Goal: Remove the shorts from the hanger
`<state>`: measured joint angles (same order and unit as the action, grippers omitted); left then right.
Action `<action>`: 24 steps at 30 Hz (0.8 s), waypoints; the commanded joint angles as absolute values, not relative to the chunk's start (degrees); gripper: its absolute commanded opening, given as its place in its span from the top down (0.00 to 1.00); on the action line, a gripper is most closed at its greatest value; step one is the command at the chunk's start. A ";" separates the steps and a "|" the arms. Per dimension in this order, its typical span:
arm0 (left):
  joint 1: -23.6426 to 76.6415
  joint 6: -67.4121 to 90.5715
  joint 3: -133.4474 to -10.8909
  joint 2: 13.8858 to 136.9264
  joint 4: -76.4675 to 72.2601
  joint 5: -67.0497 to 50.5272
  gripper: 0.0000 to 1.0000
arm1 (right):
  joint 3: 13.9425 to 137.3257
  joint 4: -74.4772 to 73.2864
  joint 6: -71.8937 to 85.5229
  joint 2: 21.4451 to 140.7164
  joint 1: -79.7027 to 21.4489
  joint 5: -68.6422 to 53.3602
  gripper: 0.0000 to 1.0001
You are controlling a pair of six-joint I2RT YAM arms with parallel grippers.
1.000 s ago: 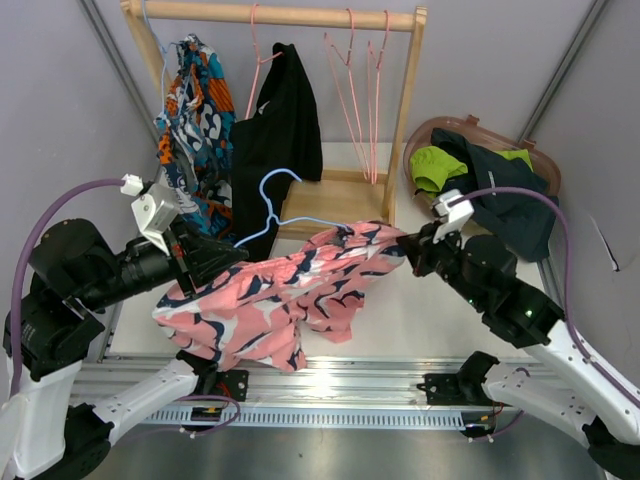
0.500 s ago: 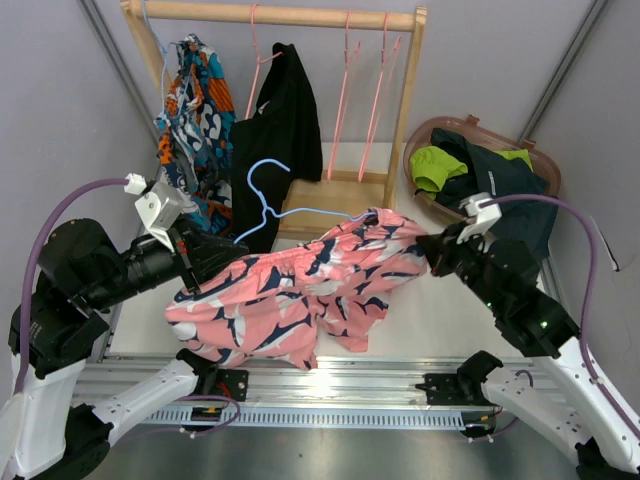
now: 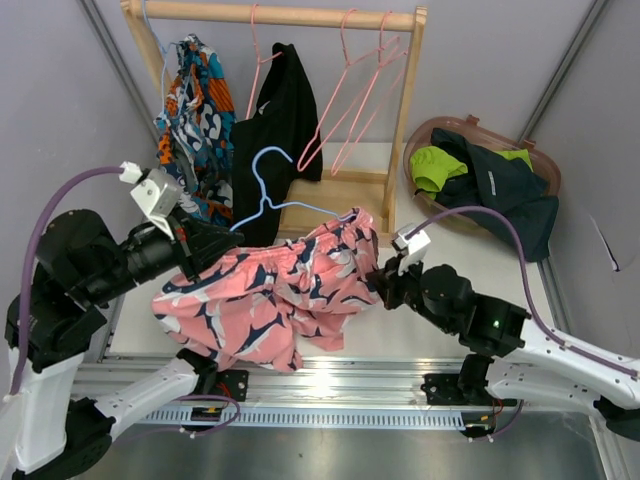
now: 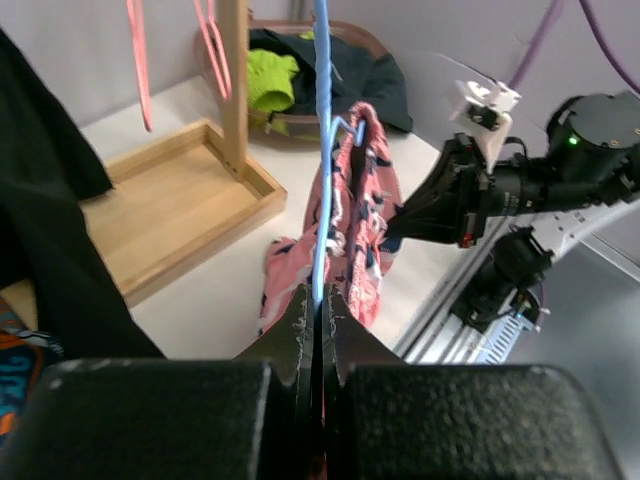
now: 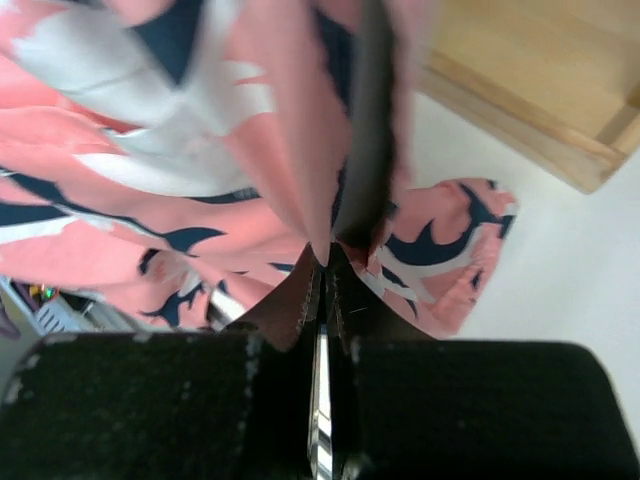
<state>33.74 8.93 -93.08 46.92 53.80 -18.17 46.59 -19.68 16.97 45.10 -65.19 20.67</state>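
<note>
The pink shorts with navy-and-white print (image 3: 270,295) hang from a blue hanger (image 3: 268,196) held above the table front. My left gripper (image 3: 215,252) is shut on the blue hanger's wire (image 4: 321,150); the pink shorts (image 4: 355,215) drape beyond it. My right gripper (image 3: 380,283) is shut on the pink shorts' fabric (image 5: 300,150) at their right end. Multicolour shorts (image 3: 195,110) and black shorts (image 3: 280,120) hang on the wooden rack (image 3: 280,14). Lime green shorts (image 3: 437,165) and dark charcoal shorts (image 3: 505,185) lie in the brown basket (image 3: 425,128).
Two empty pink hangers (image 3: 345,100) swing tilted on the rack rail. The rack's wooden base tray (image 3: 330,205) lies behind the shorts. Grey walls stand on both sides. A metal rail (image 3: 330,390) runs along the near edge.
My right gripper has moved left and nearer with the pink shorts' end, bunching the fabric. The blue hanger has risen a little. The pink hangers have swung further to the left.
</note>
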 commanded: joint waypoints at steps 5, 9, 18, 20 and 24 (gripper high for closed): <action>33.84 6.50 -105.55 47.29 51.77 -8.00 1.00 | 45.17 -23.01 18.72 36.65 -59.07 25.14 1.00; 33.84 5.80 -106.87 47.02 52.12 -6.68 1.00 | 45.53 -25.40 19.77 36.30 -58.89 28.04 1.00; 34.36 5.01 -104.94 45.53 52.29 -8.17 1.00 | 47.81 -29.87 21.01 34.72 -54.42 33.23 1.00; 34.80 4.75 -103.98 44.74 52.56 -8.44 1.00 | 49.12 -30.49 20.40 34.02 -49.78 32.00 1.00; 35.59 5.01 -103.01 44.04 52.82 -9.57 1.00 | 52.64 -31.90 18.03 34.10 -39.77 26.03 1.00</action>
<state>35.51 5.93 -101.93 46.70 60.73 -12.25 49.36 -24.67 20.84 34.63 -47.31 22.94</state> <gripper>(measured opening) 0.019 0.013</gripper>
